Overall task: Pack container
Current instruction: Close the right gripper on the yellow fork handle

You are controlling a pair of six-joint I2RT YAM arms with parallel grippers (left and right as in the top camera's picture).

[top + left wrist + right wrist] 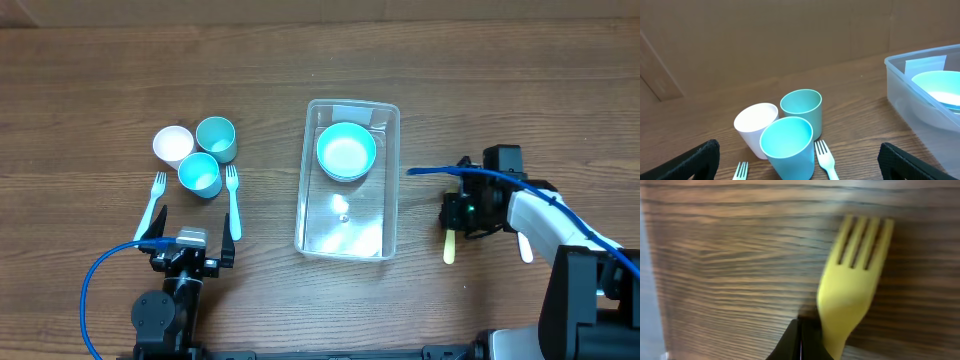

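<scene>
Looking across the table, you have the container [345, 230] lying at the middle with a teal bowl [346, 150] in its far end. The right gripper [800, 332] is pressed fully closed low over the wood to the container's right. The yellow fork [850, 290] sits just beside its tips, and you cannot tell whether anything is actually pinched. If you lift now, the fork may stay behind or skid away, because the seam between the fingers looks offset from the fork's neck. The left gripper [193, 242] stands spread wide and empty, near the three cups [787, 135]. These huddle together with two forks [234, 200] alongside, so reaching for one cup could easily topple its neighbours
</scene>
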